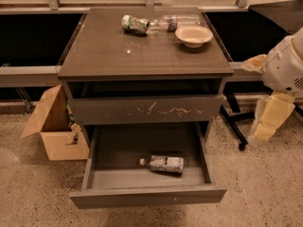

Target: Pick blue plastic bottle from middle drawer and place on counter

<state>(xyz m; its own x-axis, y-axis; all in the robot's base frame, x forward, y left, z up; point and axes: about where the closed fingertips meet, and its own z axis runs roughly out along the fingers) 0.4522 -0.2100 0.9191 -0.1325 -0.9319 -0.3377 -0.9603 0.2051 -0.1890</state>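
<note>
Right edge: gripper (271,122), partly cut off, opening indiscernible. Lower centre: one blue plastic bottle (163,164) lying in open middle drawer (147,196). On counter (118,51): one can (135,24), one clear bottle (177,21), one bowl (193,35).

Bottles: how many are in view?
2 bottles: the blue bottle in the open drawer, a clear bottle on the counter by the can. Gripper hangs far right.

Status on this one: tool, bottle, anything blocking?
Tool at frame right, well off the middle drawer. Blue plastic bottle on its side inside the open drawer. Nothing covering it; counter holds can, clear bottle, bowl at back.
</note>
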